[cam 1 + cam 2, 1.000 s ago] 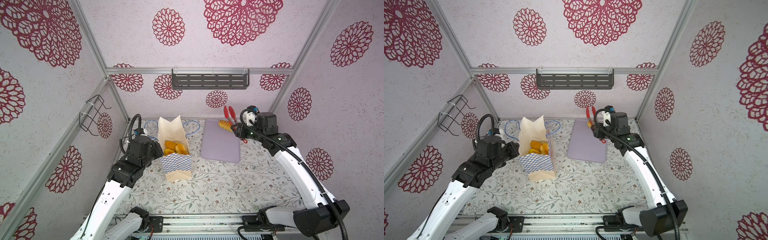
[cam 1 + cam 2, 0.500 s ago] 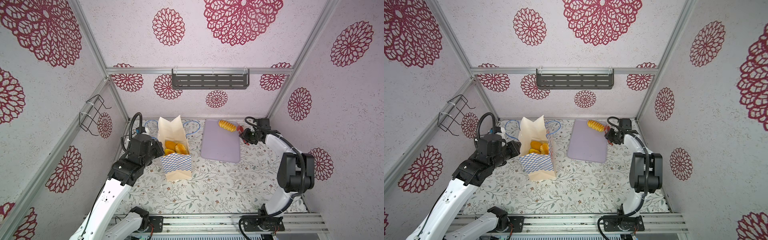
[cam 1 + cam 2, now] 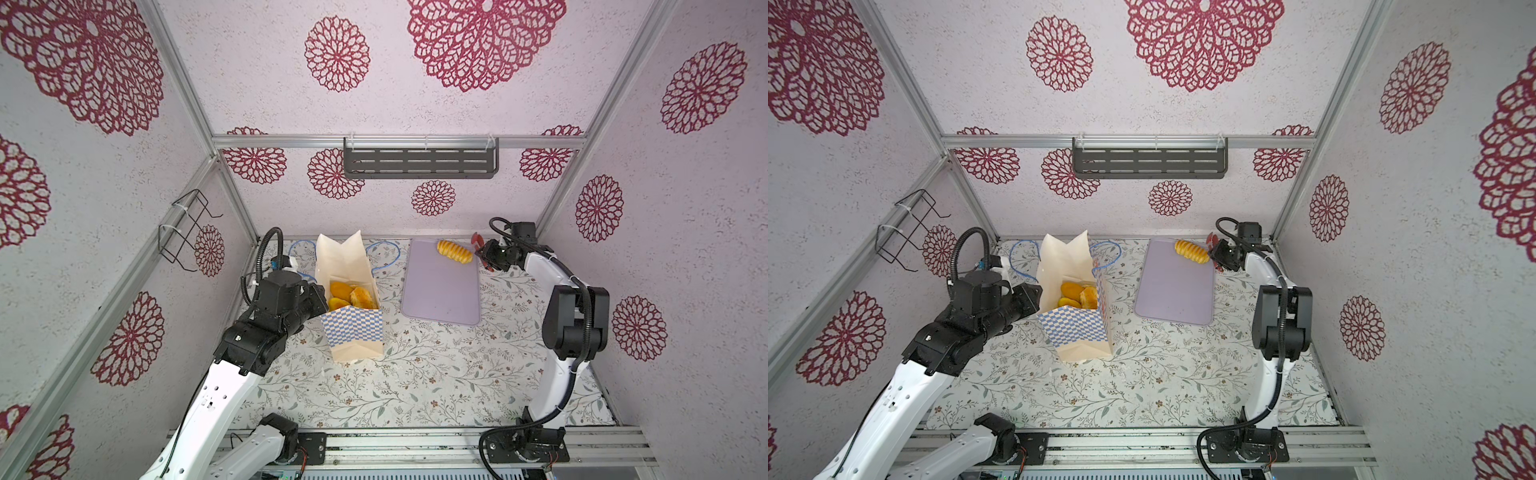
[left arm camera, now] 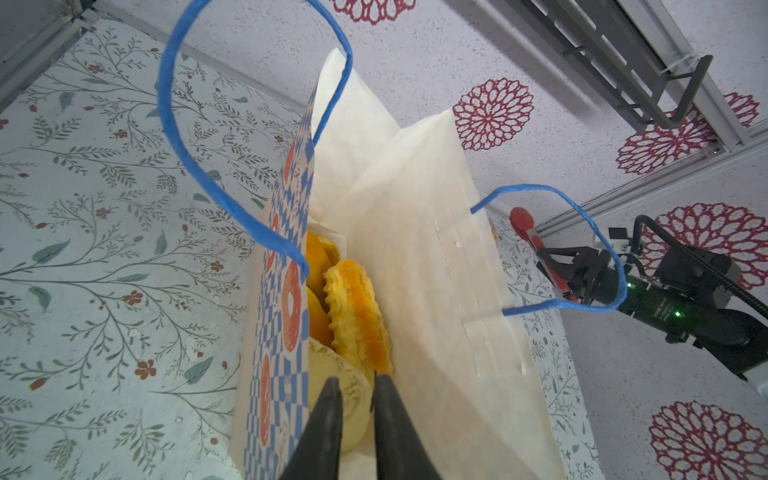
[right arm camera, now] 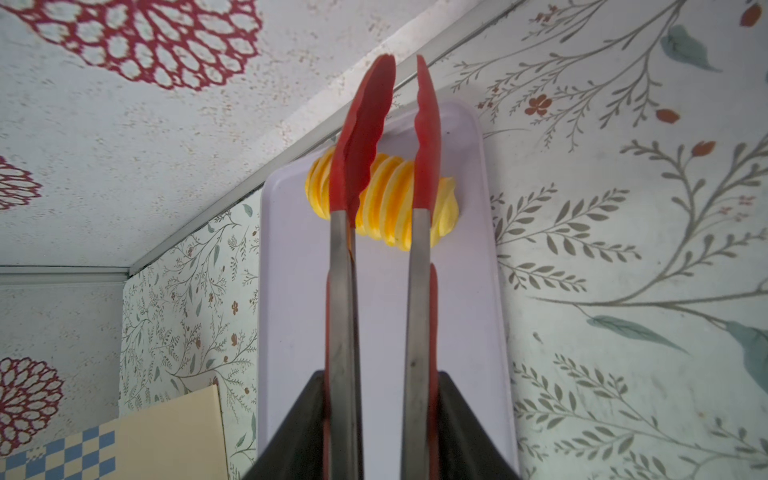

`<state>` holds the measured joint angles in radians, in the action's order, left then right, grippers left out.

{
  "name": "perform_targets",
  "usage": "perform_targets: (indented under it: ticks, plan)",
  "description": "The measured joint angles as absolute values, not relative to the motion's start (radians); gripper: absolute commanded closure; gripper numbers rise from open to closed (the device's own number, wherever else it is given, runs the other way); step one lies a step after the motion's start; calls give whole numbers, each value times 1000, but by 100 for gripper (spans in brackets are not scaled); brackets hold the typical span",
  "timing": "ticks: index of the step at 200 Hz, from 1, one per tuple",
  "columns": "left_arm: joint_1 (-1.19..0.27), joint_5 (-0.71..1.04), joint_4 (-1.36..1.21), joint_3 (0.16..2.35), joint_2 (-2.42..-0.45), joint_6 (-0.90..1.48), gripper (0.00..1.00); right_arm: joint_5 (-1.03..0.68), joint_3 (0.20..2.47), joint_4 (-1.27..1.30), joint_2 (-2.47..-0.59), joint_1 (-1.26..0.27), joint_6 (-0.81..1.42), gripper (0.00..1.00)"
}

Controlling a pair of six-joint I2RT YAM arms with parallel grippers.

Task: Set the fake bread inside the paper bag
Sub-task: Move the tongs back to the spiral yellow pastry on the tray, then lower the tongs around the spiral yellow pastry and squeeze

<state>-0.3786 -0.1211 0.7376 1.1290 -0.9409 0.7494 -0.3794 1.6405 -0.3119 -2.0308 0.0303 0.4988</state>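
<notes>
The tabletop (image 3: 415,374) wears a leafy print, pale sprigs dotted with small red blooms. It is boxed in by speckled lilac walls with crimson flower medallions on an aluminium frame. A dark slotted shelf (image 3: 419,163) hangs on the back wall at 12 o'clock, and a black wire rack (image 3: 187,230) hangs on the side wall near 10 o'clock.

The paper bag (image 3: 353,328) stands open at about 10 o'clock from the table's centre, its blue cord handles flopped out to either side. In both top views fake bread (image 3: 1077,295) is piled inside it, golden and glossy. The left gripper (image 4: 356,380) sits against the bag's 9 o'clock wall, its fingers a narrow slit apart over the mouth. Whether they pinch any paper, I cannot tell.

At 1 o'clock the lilac tray (image 3: 440,295) lies flat, with one braided roll (image 3: 455,251) on its far end. The right gripper (image 5: 380,378) is clamped around the red tongs (image 5: 361,137), whose blades stand apart. In the top views their tips are just beside the roll at its 3 o'clock. I cannot tell whether they touch it.
</notes>
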Motion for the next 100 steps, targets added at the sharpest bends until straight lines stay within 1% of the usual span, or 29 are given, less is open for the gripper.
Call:
perform_targets:
  ticks: [42,100]
  plan:
    - [-379,-121,737,1129,-947,751,81,-401,1674,-320,-2112,31,499,59]
    - [-379,-121,737,1129,-950,754,81,-447,1644,-294,-2118,31,516,60]
